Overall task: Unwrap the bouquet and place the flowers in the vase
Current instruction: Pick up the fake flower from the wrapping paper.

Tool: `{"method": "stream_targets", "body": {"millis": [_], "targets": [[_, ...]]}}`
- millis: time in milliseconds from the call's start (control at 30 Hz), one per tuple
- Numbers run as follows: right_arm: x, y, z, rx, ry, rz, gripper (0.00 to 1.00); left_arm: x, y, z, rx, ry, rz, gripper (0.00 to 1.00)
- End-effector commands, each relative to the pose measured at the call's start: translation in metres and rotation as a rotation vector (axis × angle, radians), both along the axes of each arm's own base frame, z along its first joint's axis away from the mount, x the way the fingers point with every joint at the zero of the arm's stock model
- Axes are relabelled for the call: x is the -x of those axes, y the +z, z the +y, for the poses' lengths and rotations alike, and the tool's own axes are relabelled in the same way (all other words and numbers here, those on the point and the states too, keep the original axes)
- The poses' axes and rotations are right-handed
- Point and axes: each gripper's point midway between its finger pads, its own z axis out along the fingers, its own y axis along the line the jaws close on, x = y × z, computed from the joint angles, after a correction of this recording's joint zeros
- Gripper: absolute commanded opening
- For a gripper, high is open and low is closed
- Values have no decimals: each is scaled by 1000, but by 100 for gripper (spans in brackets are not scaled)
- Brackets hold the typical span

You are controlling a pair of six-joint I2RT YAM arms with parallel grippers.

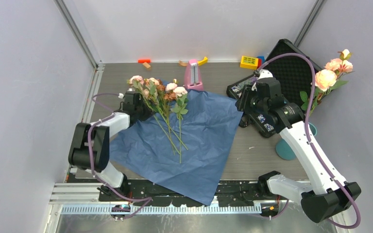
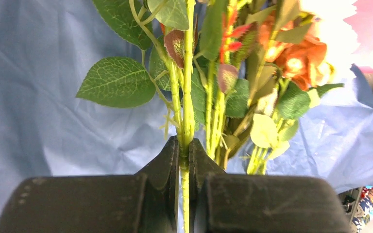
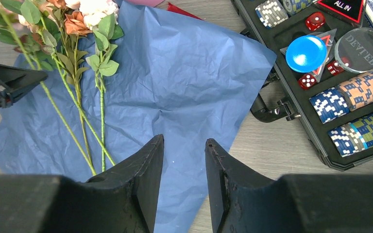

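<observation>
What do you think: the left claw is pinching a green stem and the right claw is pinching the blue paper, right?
No. The right wrist view shows the right gripper open, gripping nothing over the blue paper. The left gripper is pinching a green stem.

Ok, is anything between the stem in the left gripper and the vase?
Yes. The right arm crosses the path and covers part of the vase; the open chip case lies there too. The left gripper is shut on one stem.
</observation>
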Motion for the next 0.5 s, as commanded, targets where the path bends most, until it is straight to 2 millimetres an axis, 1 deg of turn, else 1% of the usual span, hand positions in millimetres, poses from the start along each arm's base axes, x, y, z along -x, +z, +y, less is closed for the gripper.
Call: {"method": "stream_targets", "body": {"millis": [0,133,200,233,300,400,433,467], "targets": [[-8,23,4,-6,10,-76,42,6,40,26,-108,46,-90,0],[-10,25,7,-11,18,-85,42,22,58,45,-187,84,-102,0],[-10,28,8,-17,20,-92,42,28,70,48,-200,82,-136,0],[-10,29,9,-23,24,-97,42,29,79,47,-196,68,-168,0],[-9,33,13,-42,34,-106,43,31,100,37,-165,8,-247,0],[-9,37,21,-91,50,-119,45,41,137,6,-70,-155,-360,0],[-8,41,30,-127,90,-128,47,46,146,-4,-41,-207,-384,0],[-4,41,41,-164,143,-118,49,52,155,-16,-10,-264,-406,0]]}}
